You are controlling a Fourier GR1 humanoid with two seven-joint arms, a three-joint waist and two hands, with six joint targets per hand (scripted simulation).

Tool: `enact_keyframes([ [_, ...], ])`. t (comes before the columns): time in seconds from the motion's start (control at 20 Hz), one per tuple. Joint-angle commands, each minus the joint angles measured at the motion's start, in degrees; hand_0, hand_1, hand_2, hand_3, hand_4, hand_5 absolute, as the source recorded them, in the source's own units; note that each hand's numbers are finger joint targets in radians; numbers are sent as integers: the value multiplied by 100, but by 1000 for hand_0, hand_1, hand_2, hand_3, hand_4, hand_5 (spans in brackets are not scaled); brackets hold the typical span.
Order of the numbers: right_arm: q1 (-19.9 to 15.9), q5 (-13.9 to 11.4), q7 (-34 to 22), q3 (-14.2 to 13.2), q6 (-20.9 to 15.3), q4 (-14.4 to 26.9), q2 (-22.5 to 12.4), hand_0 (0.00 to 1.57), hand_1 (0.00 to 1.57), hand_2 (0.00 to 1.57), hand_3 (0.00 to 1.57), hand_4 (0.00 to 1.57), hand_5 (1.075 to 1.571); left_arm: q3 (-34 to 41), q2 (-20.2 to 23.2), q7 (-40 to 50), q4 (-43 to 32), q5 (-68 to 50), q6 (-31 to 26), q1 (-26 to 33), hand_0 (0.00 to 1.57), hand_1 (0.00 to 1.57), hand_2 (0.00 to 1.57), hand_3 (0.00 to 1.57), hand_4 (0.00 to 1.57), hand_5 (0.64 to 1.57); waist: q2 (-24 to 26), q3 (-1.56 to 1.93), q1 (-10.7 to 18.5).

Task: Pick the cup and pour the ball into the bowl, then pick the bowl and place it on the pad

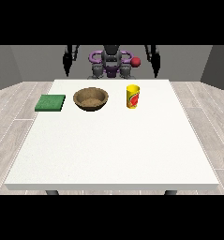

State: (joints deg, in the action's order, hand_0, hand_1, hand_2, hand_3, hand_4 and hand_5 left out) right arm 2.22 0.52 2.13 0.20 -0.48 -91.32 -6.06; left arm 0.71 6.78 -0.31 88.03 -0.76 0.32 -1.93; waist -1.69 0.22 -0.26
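Observation:
A yellow cup (133, 96) with a red mark stands upright on the white table (113, 150), right of centre at the far side. No ball shows in it from this angle. Left of the cup sits a brown wooden bowl (91, 99). A flat green pad (50, 102) lies further left, near the table's left edge. Both arms hang down beside the robot's body behind the table. The hand at the view's left (66, 65) and the hand at the view's right (155, 65) are far from all objects on the table and hold nothing.
A purple ring shows on the robot's torso and a red ball beside it, behind the table's far edge. Grey plank floor surrounds the table. The near half of the table holds no objects.

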Motion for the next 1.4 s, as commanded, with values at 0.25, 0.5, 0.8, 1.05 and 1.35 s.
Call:
enact_keyframes([
  [0.25,-1,66,-616,-74,67,-594,-281,0,0,0,0,875,1533,104,228,597,619,-102,-9,-110,0,0,0,0,664,1566,1601,-28,9],
  [0.5,345,805,-2652,80,-243,-1568,183,0,0,0,0,860,1532,-234,-624,2250,1210,-566,642,99,0,0,0,0,635,1564,2543,-25,-376],
  [0.8,-87,1151,-2982,-525,-175,-2475,-248,0,0,0,0,767,1544,-548,-674,2505,1821,-39,1267,-677,0,0,0,0,568,1559,1429,-21,-336],
  [1.05,-556,550,-1929,-106,-374,-2134,178,0,0,0,0,716,1540,-488,-677,1245,1153,121,1279,-1261,0,0,0,0,609,1555,245,-22,-430],
  [1.35,-589,739,-805,-235,57,-1640,202,0,0,0,0,702,1545,-120,-579,-206,468,243,1179,-1413,0,0,0,0,570,1520,-927,-22,-559],
])
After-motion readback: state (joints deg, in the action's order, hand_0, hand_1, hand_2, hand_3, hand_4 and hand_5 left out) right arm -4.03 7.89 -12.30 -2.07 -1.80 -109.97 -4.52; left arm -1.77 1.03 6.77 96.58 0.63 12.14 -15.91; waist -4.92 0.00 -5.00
